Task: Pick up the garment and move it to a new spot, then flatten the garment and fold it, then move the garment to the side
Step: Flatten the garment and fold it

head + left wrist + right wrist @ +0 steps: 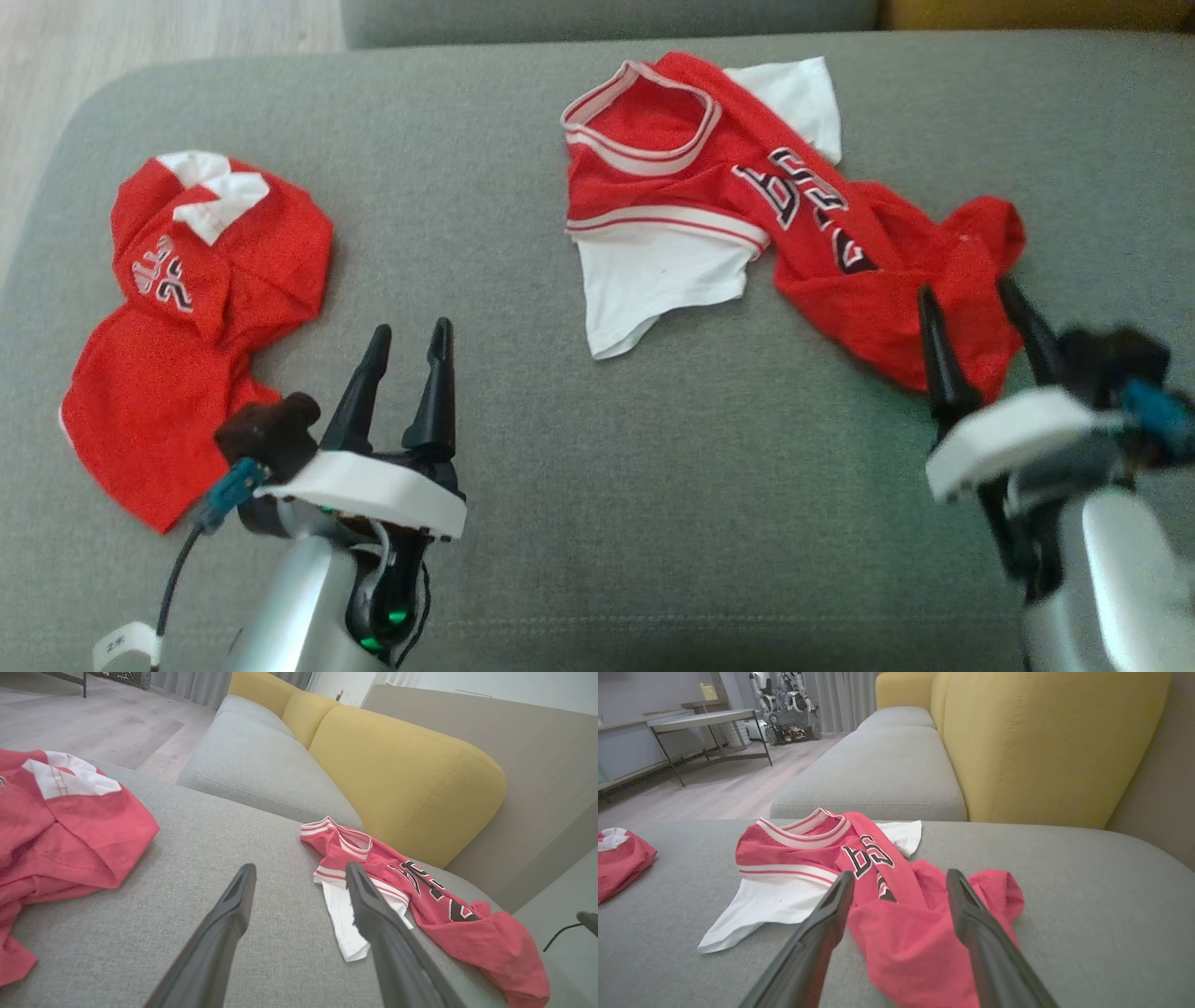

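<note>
Expect the red jersey (840,271) to handle soft and limp — pinch its near-right end. Left tool (411,329) and right tool (964,291): fingers apart, empty.

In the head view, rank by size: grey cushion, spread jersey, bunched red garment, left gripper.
1. grey cushion
2. spread jersey
3. bunched red garment, not far behind
4. left gripper, smallest despite nearness

We see a grey cushion (597,523) across the head view, with pale wood floor (140,28) at ten o'clock. In the right wrist view, a yellow backrest (1041,742) stands at one o'clock and a metal-legged table (705,718) at ten o'clock.
</note>
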Robot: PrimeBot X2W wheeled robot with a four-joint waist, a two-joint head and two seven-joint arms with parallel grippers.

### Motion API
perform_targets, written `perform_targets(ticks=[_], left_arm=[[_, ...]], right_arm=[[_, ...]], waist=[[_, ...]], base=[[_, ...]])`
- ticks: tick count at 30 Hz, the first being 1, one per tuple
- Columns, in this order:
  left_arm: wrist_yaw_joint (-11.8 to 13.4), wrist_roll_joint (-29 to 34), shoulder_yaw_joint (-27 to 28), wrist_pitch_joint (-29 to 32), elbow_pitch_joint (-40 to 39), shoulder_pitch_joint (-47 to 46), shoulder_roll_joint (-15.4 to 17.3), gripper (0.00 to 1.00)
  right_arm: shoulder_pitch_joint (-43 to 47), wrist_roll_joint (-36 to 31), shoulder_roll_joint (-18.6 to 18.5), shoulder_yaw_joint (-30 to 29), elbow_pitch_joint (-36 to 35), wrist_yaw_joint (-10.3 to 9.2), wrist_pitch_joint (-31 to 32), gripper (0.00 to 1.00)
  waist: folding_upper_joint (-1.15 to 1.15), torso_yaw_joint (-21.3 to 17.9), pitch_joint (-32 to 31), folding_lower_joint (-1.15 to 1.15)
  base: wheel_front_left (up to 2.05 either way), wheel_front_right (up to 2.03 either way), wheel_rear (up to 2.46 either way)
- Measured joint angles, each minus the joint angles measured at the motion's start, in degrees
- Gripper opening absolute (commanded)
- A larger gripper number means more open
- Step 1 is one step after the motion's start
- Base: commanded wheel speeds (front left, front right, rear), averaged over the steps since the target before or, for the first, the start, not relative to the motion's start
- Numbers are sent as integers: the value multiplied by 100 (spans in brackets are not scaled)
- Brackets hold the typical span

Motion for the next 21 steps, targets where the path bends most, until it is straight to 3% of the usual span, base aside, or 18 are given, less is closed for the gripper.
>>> perform_targets(ticks=[5, 12, 21], left_arm=[[-35, -3, -141, 0, 7, -64, 0, 100], [-60, -148, -337, 0, 51, -358, -3, 100], [-92, -180, -364, 0, 131, -469, -3, 100]], right_arm=[[-1078, 299, -327, 108, 538, 0, 727, 100], [-2372, 853, -1082, 202, 1742, 0, 1656, 100], [-3171, 1591, -1472, 470, 2910, 0, 2316, 100]], waist=[[0, 180, 250, 0], [0, 630, 633, 0], [0, 1165, 999, 0]], base=[[0, 0, 0], [0, 0, 0], [0, 0, 0]])
